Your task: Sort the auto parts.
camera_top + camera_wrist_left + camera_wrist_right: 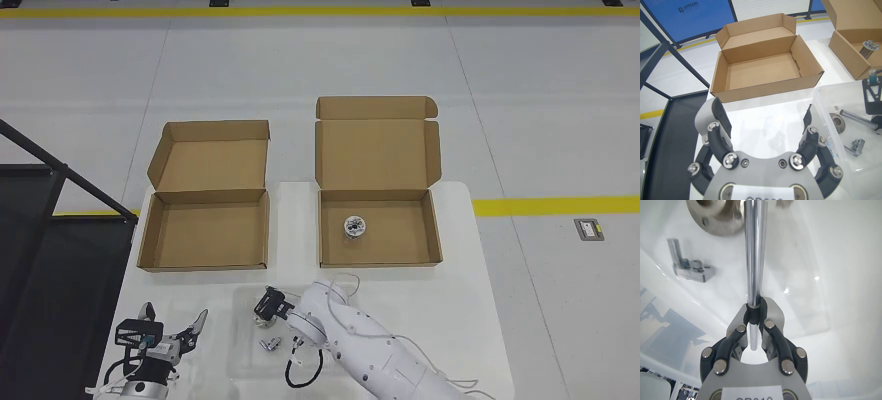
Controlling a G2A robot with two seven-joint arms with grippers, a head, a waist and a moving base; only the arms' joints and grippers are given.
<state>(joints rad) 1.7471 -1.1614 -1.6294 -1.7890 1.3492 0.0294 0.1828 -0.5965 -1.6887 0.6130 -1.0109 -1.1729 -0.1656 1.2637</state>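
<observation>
White table (455, 300), clear bin (846, 98), flange (715, 220) by clamped rod (751, 256), bracket (691, 271) apart

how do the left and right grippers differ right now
The left gripper has its jaws spread wide and holds nothing; the right gripper has its jaws shut on a steel rod. The left one hangs over bare table beside the clear bin; the right one is down at the bin itself. Both have the same build: black jaws on a silver body.
</observation>
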